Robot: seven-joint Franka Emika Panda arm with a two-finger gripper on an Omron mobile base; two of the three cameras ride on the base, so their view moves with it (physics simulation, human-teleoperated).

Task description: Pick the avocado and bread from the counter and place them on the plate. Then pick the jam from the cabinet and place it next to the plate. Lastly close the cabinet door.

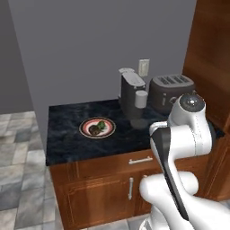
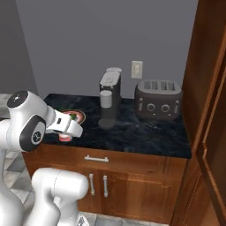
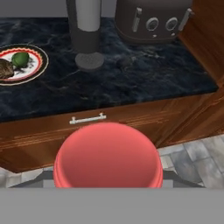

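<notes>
1. I read this as the jam step, second part: carrying the jar over to set it down beside the plate [image 1: 84,125]. The plate sits toward the left end of the black worktop [image 3: 144,83] with the avocado [image 3: 19,58] and a dark brown piece that I take for the bread [image 3: 5,68] on it, so the first step looks finished.

2. In the hand view a round red lid [image 3: 108,156] sits right in front of the camera, at the bottom where the fingertips would rise. I take it for the top of the jam jar, held in the jaws. The tips themselves are covered by it, so I judge the grip from that placement: half-spread around the jar rather than wide or pinched tight.

3. In the right base view the hand hangs over the worktop's front edge, just in front of the plate.

4. The coffee machine [image 1: 132,96] and toaster [image 1: 170,92] stand at the back, well apart from the plate, leaving bare marble between plate and machine.

5. The next move, as I see it, calls for bringing the jar forward and down onto that bare patch just right of the plate, upright, without nudging the rim, then spreading the jaws and lifting away.

6. After that, the tall cabinet [image 2: 207,88] at the right needs its door shut.
</notes>
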